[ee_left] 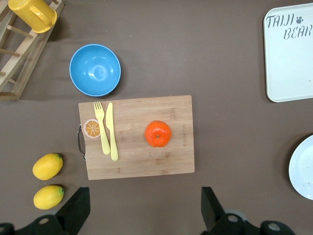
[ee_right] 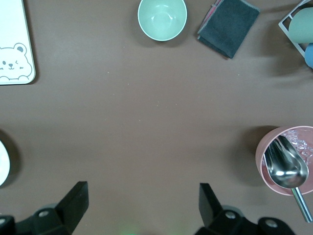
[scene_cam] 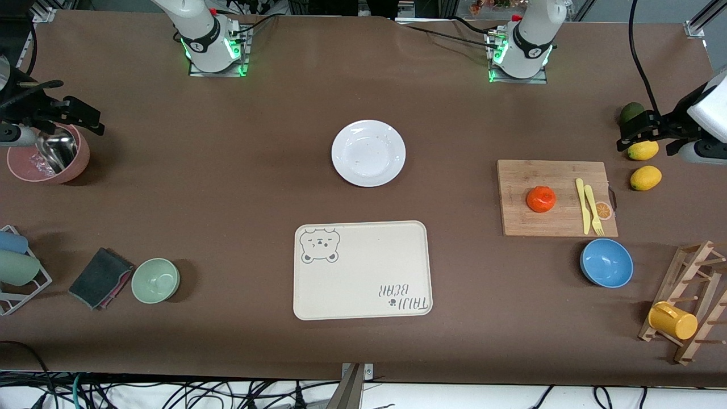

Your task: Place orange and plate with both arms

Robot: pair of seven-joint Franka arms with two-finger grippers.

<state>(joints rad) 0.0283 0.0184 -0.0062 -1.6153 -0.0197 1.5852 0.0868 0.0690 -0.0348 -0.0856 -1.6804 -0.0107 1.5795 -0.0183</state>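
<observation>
the left pincer (scene_cam: 647, 132) is hanging high over the left arm's end of the table (scene_cam: 227, 170), above the two lemons (scene_cam: 645, 177), with its fingers spread wide and nothing between them. the right pincer (scene_cam: 74, 116) is hanging over the right arm's end, above the pink bowl (scene_cam: 48, 162) with the metal scoop (ee_right: 286, 169), and its fingers are also spread wide and empty.

the orange (scene_cam: 540, 199) is resting on the wooden cutting board (scene_cam: 556, 199), toward the table's middle from the left pincer and well below it, near the yellow fork (ee_left: 101, 127) and knife (ee_left: 111, 131) but apart from them. the plate (scene_cam: 368, 153) is lying flat on the table in the middle, well apart from both pincers, and the cream tray (scene_cam: 362, 270) is lying nearer to the front camera than the plate.

no grasp is begun yet, so the step in hand seems to be the first reach. to do it well, the left pincer should probably be coming straight over the orange and going down with the fingers passing on both sides of its widest part, staying away from the cutlery. the fruit is round and may roll, so a slow closing is safer. the plate is shallow and glossy, so the right pincer would need to be taking its rim carefully, because it can slide on the table.
</observation>
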